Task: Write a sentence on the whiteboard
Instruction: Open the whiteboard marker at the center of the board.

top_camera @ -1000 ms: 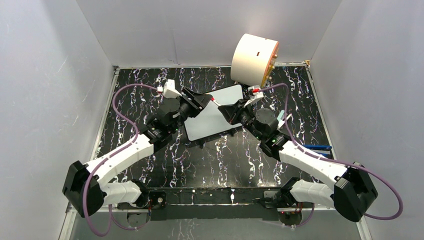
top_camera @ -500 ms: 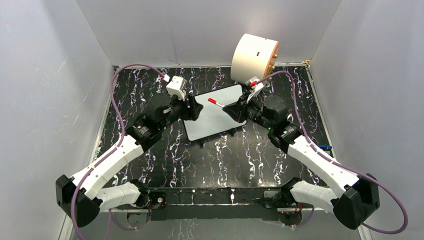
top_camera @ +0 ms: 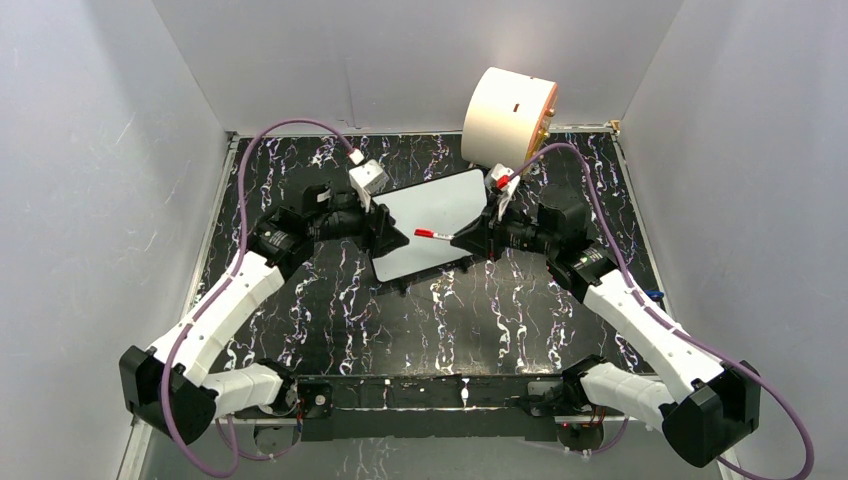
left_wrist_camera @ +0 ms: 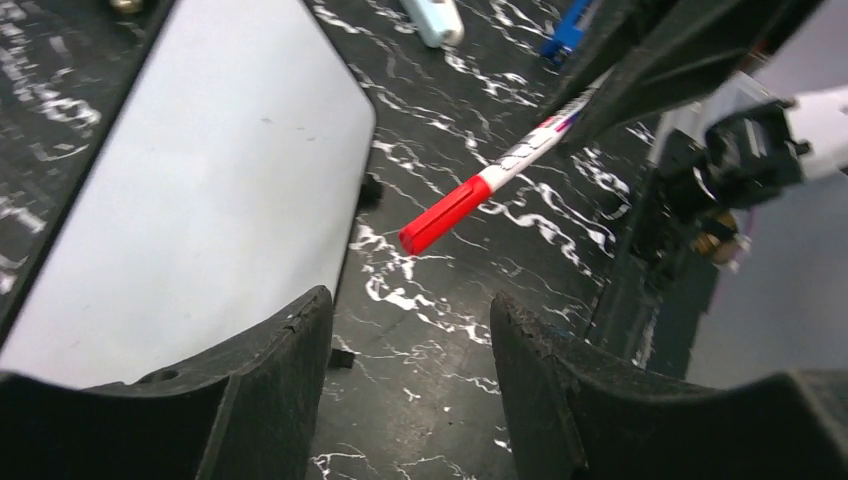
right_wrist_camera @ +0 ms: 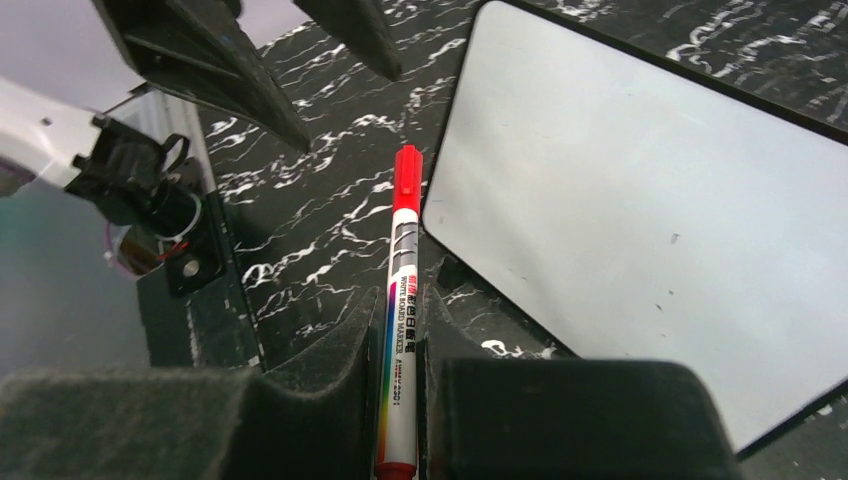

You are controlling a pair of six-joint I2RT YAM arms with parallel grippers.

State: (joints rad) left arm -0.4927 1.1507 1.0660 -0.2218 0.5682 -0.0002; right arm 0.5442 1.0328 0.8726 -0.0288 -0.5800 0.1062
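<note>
whiteboard (top_camera: 425,210): small, white, thin black rim, rounded corners
pose: flat — turned askew
place: middle of black marbled table (top_camera: 450,310)

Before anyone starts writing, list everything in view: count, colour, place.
whiteboard: one, white, black rim, blank, mid-table.
whiteboard marker: one, white with red cap, held beside the board's edge.
cylinder: one, cream, far right corner.
blue pen: one, blue, table's right side.
pale blue pen: one, table right of board.
table: one, black with white veins.
left gripper: one, black, open, facing the marker's cap.
right gripper: one, black, shut on the marker.
</note>
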